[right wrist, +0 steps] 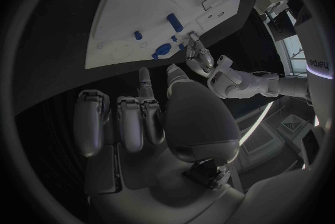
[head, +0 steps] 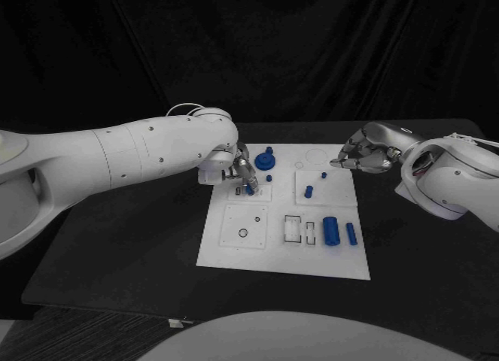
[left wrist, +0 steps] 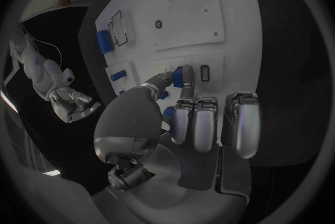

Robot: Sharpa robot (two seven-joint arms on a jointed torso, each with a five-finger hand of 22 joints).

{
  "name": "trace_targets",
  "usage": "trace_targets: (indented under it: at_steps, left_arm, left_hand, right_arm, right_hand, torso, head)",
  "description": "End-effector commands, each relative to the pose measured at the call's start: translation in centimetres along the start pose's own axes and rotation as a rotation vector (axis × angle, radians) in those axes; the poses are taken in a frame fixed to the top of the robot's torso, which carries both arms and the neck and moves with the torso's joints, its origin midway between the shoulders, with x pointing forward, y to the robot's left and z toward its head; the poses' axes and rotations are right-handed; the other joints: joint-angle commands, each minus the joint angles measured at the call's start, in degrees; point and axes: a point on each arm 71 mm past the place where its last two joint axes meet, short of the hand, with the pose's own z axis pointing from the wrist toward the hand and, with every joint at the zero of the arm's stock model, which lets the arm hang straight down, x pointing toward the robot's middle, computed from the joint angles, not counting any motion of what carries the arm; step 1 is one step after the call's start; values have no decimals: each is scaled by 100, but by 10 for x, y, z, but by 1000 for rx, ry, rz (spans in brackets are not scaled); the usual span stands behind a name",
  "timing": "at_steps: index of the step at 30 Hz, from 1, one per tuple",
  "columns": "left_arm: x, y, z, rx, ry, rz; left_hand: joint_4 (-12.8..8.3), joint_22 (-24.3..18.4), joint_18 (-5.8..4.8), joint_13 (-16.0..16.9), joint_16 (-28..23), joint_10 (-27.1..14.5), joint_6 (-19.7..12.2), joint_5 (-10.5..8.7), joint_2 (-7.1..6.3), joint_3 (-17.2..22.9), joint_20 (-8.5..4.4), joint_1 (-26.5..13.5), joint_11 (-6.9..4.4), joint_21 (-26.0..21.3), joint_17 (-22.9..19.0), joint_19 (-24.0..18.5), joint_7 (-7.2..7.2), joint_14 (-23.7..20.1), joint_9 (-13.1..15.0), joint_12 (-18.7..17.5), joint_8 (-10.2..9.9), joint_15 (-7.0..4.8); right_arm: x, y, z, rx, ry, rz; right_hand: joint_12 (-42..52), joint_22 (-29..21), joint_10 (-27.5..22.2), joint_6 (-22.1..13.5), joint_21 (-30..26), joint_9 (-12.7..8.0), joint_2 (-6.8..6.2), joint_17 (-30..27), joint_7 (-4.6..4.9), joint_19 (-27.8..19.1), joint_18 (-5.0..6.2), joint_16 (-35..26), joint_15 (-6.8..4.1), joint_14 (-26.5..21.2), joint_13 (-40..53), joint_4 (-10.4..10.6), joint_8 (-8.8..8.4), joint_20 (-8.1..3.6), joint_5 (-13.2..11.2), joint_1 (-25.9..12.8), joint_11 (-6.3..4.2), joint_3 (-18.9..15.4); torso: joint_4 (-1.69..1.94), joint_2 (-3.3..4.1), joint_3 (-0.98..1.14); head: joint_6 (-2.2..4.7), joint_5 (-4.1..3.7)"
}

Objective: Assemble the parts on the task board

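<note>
**Left hand pinching a small blue part at the board's far-left block**

The board (head: 236,252) is lying in the middle of the black table (head: 119,248). The left hand (head: 236,171) is reaching over the board's far-left corner, where a raised white block (head: 253,191) is sitting. In the left wrist view the thumb and one finger (left wrist: 187,76) are closing on a small blue part (left wrist: 178,76) right beside a dark slot (left wrist: 204,73) in that block; the other fingers are lying curled together, away from the pinch. Whether the part is already seated in the block or only touching it is not clear.

The right hand (head: 369,153) is hovering at the board's far-right edge with its fingers curled in toward the palm. In the right wrist view no blue piece is showing at the fingertips, so this hand looks empty.

Other parts are resting on the board: a round blue knob (head: 266,159) is standing at the far edge near the left hand, a short peg (head: 310,192) is sitting on the right-hand block, and a fat cylinder (head: 330,230) with a thinner rod (head: 350,234) just beside it is lying near the right edge. Outlined rectangles (head: 300,229) are lying left of the cylinder, and a small ring mark (head: 243,232) is showing on the near-left plate.
</note>
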Motion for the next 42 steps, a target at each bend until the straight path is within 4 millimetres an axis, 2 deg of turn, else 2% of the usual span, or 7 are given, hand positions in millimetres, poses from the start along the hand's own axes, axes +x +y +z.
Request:
trace_targets:
  at_steps: [1,4,6,14,42]
  left_arm:
    - [4,-1,2,12,20,7]
    - [5,0,3,7,26,11]
    - [5,0,3,4,30,13]
    - [8,0,3,0,45,23]
    - [6,-1,6,10,13,-5]
  left_hand:
    - [-20,953,0,1576,76,636,89,-65,85,431,-59,-68,-53,-65,1524,114,-119,645,-5,124,-64,-87]
    - [-18,948,2,1576,76,636,94,-119,80,426,-59,-73,-53,-73,1524,110,-119,645,-18,124,-79,-86]
    - [-18,950,2,1576,76,636,104,-255,74,415,-58,-75,-52,-77,1524,111,-118,645,-42,124,-108,-85]
    - [-15,929,9,1576,76,636,105,-346,60,398,-56,-83,-49,-106,1524,93,-115,645,-65,124,-138,-83]
    - [-23,919,13,1576,76,636,100,-365,86,415,-55,-58,-48,-122,1524,85,-117,645,-83,124,-163,-82]
  right_arm:
    - [2,-2,0,22,10,-2]
    - [2,-2,0,23,12,-3]
    - [2,-2,0,23,12,-3]
    - [2,-2,0,25,17,-4]
    - [4,-4,0,38,30,9]
  right_hand:
    - [95,1263,576,8,-87,94,19,1585,2,196,-24,114,10,568,1582,-28,67,48,90,133,43,-14]
    - [95,1263,576,8,-87,94,19,1585,2,196,-24,114,10,568,1582,-28,67,48,90,133,43,-14]
    - [95,1259,576,5,-97,94,21,1585,3,191,-22,114,10,568,1582,-27,66,48,92,135,44,-18]
    - [95,1258,576,4,-101,94,21,1585,3,188,-21,114,10,568,1582,-26,65,48,92,136,44,-20]
    - [95,1250,576,-13,-124,91,25,1585,5,177,-15,114,10,568,1582,-26,56,49,96,146,43,-25]
  torso:
    - [-2,-2,1]
    - [-1,-2,2]
    - [-1,-1,1]
    - [-2,-5,2]
    - [-1,1,1]
  head:
    - [0,3]
    - [0,1]
    - [0,0]
    - [0,13]
    - [0,-14]
